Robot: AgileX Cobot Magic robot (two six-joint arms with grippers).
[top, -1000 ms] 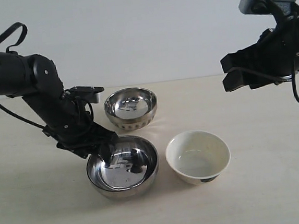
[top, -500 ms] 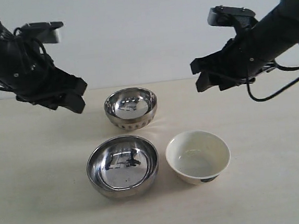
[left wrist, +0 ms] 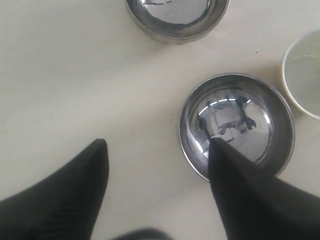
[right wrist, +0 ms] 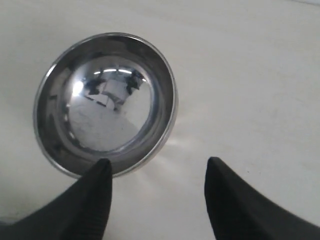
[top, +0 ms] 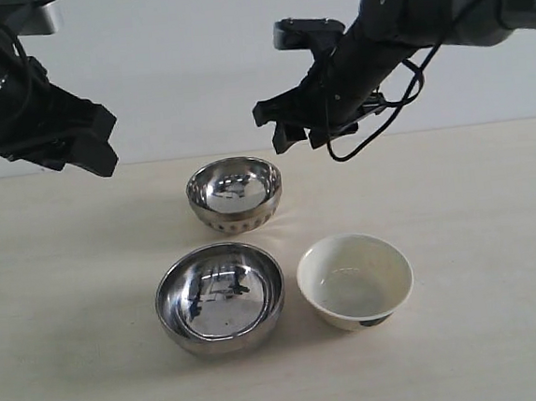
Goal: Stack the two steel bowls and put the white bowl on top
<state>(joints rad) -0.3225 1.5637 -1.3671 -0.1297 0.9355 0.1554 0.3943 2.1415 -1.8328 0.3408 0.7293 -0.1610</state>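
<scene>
Right hand (top: 278, 129) spread, aloft near the smaller steel bowl (top: 235, 194); left hand (top: 102, 145) aloft

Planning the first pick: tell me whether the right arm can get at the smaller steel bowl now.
Probably yes. The right gripper hangs open above the smaller steel bowl, which stands empty, apart from the wider steel bowl and white bowl.

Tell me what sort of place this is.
Most likely a robotics lab bench, not a kitchen: a cream tabletop against a blank white wall, a black left arm and right arm above it, and just three empty bowls: the wider steel bowl, the smaller steel bowl, the white bowl.
</scene>
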